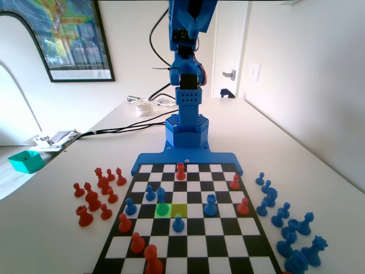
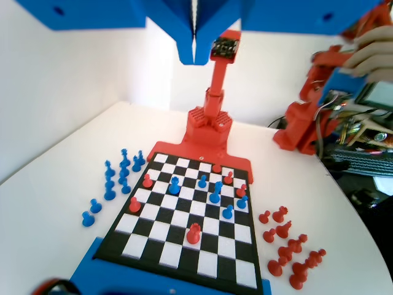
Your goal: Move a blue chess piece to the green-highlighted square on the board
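Note:
The slim blue chess piece [image 1: 161, 196] stands on the green-highlighted square [image 1: 156, 210] in the left half of the board [image 1: 188, 245], and its foot looks tinted green. In the wrist view the same piece [image 2: 215, 192] stands right of the board's middle. My gripper [image 2: 194, 58] hangs high above the board's far end, well clear of every piece. Its jaws are pressed together with nothing between them. The blue arm [image 1: 187, 85] is folded upright at the far end of the board.
A paler yellow-green square [image 1: 179, 210] lies right of the green one. Blue pawns [image 1: 178, 222], a crowned blue piece [image 1: 211, 204] and red pieces [image 1: 181, 170] stand on the board. Captured red pieces [image 1: 94, 197] sit to its left, blue ones [image 1: 285, 222] to its right.

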Available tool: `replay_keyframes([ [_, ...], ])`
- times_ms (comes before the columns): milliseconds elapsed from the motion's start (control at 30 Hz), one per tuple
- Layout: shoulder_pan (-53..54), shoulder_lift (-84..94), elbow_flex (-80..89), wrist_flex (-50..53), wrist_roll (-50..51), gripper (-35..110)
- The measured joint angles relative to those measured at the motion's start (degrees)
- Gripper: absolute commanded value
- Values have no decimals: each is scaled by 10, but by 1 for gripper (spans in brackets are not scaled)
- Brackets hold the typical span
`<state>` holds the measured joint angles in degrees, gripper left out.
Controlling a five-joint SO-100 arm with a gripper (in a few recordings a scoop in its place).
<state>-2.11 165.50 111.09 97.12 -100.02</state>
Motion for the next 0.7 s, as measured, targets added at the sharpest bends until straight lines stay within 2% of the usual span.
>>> replay_keyframes([
  [367, 32, 83, 123, -58, -16, 1],
  [700, 38, 94, 134, -62, -11, 4],
])
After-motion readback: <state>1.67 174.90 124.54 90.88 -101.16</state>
